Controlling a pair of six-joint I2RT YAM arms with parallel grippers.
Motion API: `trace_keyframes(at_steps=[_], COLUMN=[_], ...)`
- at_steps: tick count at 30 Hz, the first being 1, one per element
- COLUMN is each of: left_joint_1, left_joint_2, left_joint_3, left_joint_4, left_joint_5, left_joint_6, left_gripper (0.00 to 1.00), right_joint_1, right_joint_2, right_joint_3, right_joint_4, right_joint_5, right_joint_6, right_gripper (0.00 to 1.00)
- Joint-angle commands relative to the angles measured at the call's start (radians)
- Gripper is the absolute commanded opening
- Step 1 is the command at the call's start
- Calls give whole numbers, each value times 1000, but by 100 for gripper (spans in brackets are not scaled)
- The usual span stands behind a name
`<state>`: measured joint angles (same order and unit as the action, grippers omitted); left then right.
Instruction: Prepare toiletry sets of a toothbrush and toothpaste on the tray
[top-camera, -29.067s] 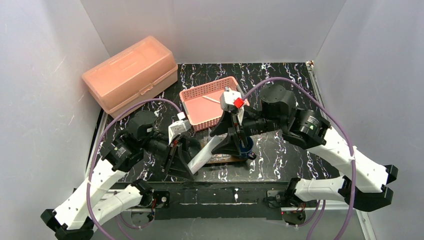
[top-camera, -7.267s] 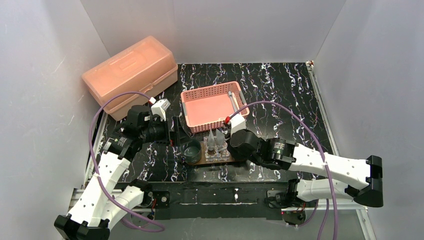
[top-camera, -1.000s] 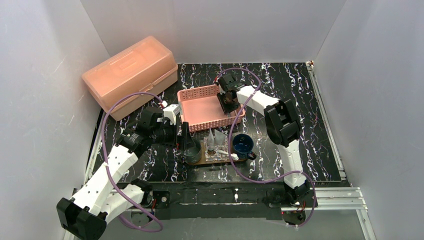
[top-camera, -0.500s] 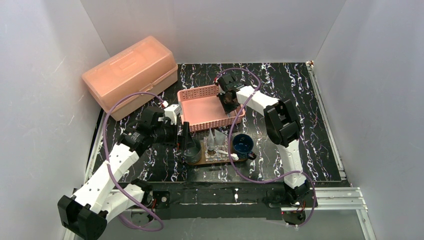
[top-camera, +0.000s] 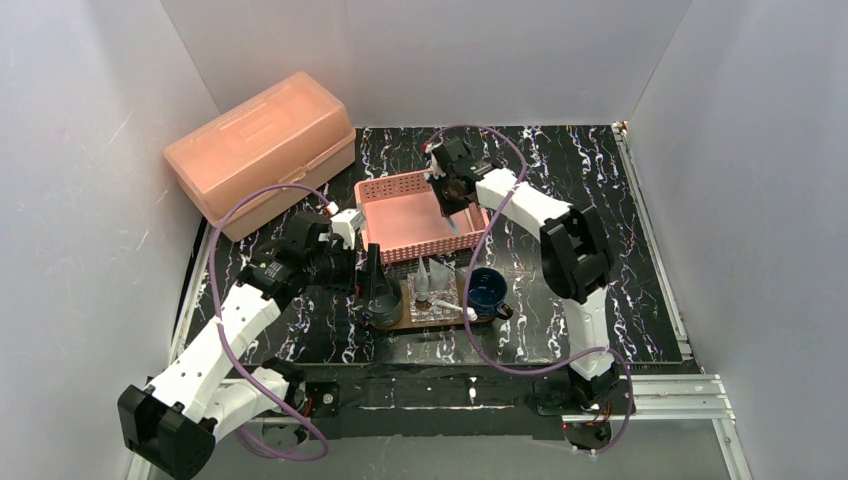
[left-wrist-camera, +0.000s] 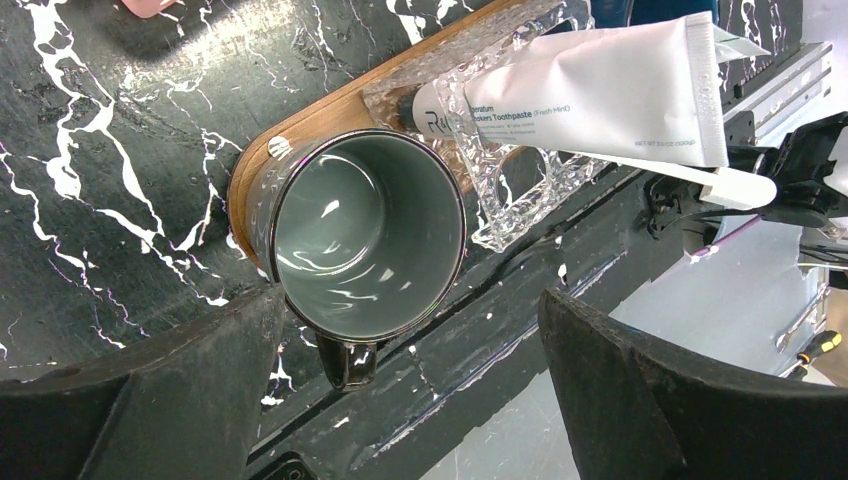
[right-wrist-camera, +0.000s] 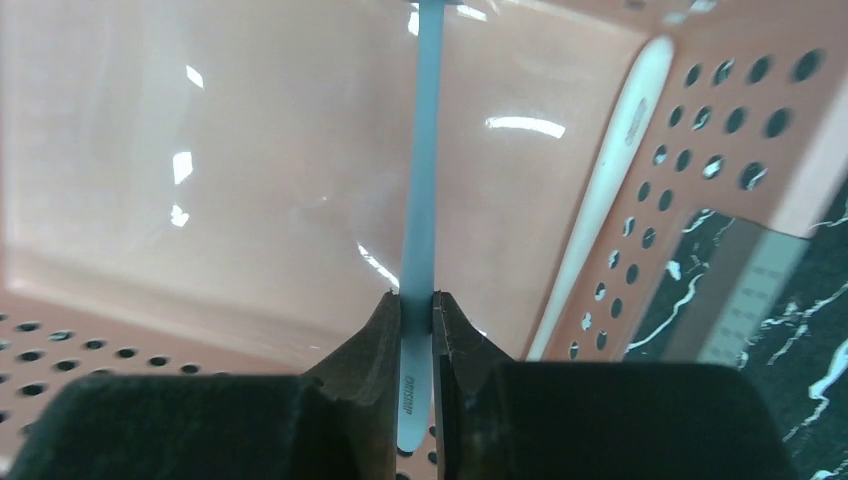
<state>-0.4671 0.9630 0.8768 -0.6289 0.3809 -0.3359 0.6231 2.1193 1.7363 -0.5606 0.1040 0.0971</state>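
Observation:
Over the pink basket (top-camera: 400, 183) my right gripper (top-camera: 452, 196) (right-wrist-camera: 417, 312) is shut on the handle of a pale blue toothbrush (right-wrist-camera: 420, 170), which hangs slanted above the basket floor. A white toothbrush (right-wrist-camera: 612, 180) leans against the basket's side wall. The brown wooden tray (top-camera: 407, 322) (left-wrist-camera: 330, 112) carries a grey mug (top-camera: 383, 304) (left-wrist-camera: 365, 235), a clear plastic box (left-wrist-camera: 510, 195) with toothpaste tubes (top-camera: 424, 276) (left-wrist-camera: 590, 95) and a white toothbrush (left-wrist-camera: 715, 183). My left gripper (top-camera: 374, 285) (left-wrist-camera: 410, 305) stands open, its fingers either side of the grey mug's near rim, holding nothing.
A dark blue mug (top-camera: 486, 290) stands at the tray's right end. A large orange lidded box (top-camera: 260, 150) sits at the back left. White walls close in three sides. The metal rail (top-camera: 470, 392) runs along the near edge.
My right gripper has closed on the pale blue toothbrush in the basket and shifted slightly with it. The left arm has come down and turned.

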Motion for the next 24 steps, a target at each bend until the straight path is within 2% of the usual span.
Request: trace_keyframes(at_steps=[1,9,24], left_joint_1=[-5,-4,-4], left_joint_2=[6,16,16], left_joint_3=[13,16,24], left_joint_4=[-5,-5,-5], left_joint_5=[13,7,-4], left_joint_6=[14,15,31], left_gripper=[98,98,98], right_joint_1=[7,19,32], right_joint_2=[-118,-220,-440], right_joint_3=[12,3,-17], right_joint_4=[60,96,30], right_joint_5=[-21,-12,-46], right_joint_6=[-23,-52,-51], right_gripper=[1,1,1])
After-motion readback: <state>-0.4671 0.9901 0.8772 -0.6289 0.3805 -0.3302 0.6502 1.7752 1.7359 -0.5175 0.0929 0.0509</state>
